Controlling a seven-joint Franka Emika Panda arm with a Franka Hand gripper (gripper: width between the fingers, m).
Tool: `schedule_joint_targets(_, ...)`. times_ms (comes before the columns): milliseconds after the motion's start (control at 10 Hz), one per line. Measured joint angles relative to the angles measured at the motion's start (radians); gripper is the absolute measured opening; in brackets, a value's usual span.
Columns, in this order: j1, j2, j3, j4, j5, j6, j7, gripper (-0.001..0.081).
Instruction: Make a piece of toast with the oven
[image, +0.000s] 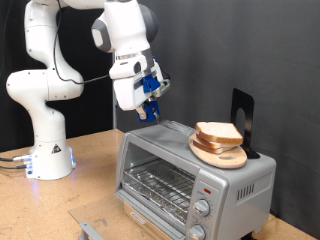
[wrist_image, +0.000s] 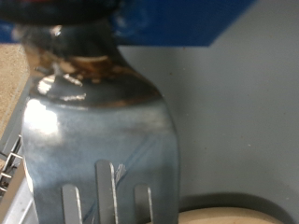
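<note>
Gripper (image: 149, 108) hangs above the oven (image: 190, 178), over its top at the exterior view's left; finger spacing can't be made out. A metal spatula (wrist_image: 98, 131) fills the wrist view. Slices of bread lie on a round wooden board (image: 222, 154) on the oven's top, right of the gripper. Oven door open, wire rack visible inside

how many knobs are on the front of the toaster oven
2 show on the oven front panel at the exterior view's right: one knob below the small red mark, another under it at the picture's bottom edge. More may be cut off.
</note>
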Motion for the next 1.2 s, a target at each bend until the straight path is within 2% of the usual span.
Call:
schedule_joint_targets(500,0.000,0.006,0.007,0.003,0.011,0.009,-0.002,0.0425)
schedule_joint_targets(1200,0.001,-0.028,-0.009,0.003,0.052,-0.003,-0.041,0.0418)
